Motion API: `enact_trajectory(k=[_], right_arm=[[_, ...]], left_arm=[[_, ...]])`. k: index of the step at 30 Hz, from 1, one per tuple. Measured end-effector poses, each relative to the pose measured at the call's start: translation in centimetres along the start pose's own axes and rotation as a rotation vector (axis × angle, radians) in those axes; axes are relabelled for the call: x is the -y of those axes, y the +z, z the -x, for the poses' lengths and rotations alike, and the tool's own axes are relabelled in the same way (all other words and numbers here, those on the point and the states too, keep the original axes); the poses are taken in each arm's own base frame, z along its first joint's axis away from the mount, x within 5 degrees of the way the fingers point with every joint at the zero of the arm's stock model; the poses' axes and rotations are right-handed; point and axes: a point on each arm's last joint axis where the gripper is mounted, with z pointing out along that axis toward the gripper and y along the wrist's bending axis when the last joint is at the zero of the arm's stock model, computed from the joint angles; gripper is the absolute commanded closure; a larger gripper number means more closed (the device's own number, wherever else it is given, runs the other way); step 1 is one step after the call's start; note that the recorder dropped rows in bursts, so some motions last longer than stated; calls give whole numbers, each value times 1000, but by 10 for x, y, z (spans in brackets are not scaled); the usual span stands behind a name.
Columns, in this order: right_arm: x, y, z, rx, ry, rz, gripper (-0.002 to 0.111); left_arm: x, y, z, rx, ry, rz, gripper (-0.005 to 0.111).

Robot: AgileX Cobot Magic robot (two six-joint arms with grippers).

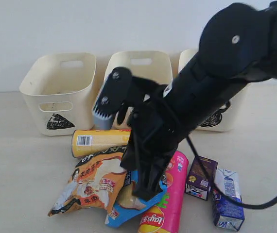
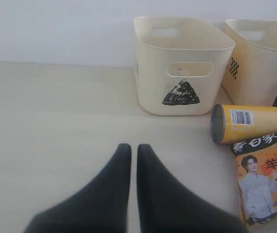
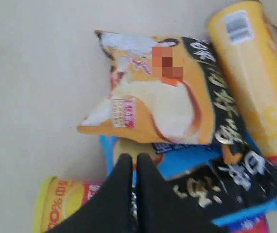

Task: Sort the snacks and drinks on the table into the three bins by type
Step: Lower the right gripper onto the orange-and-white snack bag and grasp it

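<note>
Six items lie unsorted on the worktop. Both jaws closed, empty; right pair above the blue-black bag. Descending closed, we fear, shoves it and the overlapping orange bag.

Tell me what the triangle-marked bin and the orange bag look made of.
Triangle-marked bin: probably moulded plastic, cream, smooth and matt, with rounded rim and cut handle slot. Orange bag: apparently thin printed film, slightly shiny, creased and puffed.

The three bins stand in a row behind the snacks, drinks at the right.
</note>
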Motion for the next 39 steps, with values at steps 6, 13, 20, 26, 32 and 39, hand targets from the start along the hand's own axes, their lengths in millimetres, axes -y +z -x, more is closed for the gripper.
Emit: enact_trajectory(k=[6, 13, 20, 26, 32, 39], right_arm=[[-37, 43, 18, -50, -356, 49, 62], [-43, 79, 26, -168, -509, -144, 42], [-44, 120, 40, -293, -545, -240, 42], [-60, 135, 48, -322, -657, -251, 18], [-61, 144, 50, -337, -735, -299, 18], [-54, 174, 37, -393, -771, -387, 18]], left_arm=[[0, 0, 0, 0, 0, 0, 103], [0, 0, 0, 0, 0, 0, 103], [0, 0, 0, 0, 0, 0, 103], [0, 0, 0, 0, 0, 0, 103], [0, 0, 0, 0, 0, 0, 103], [0, 0, 0, 0, 0, 0, 103]])
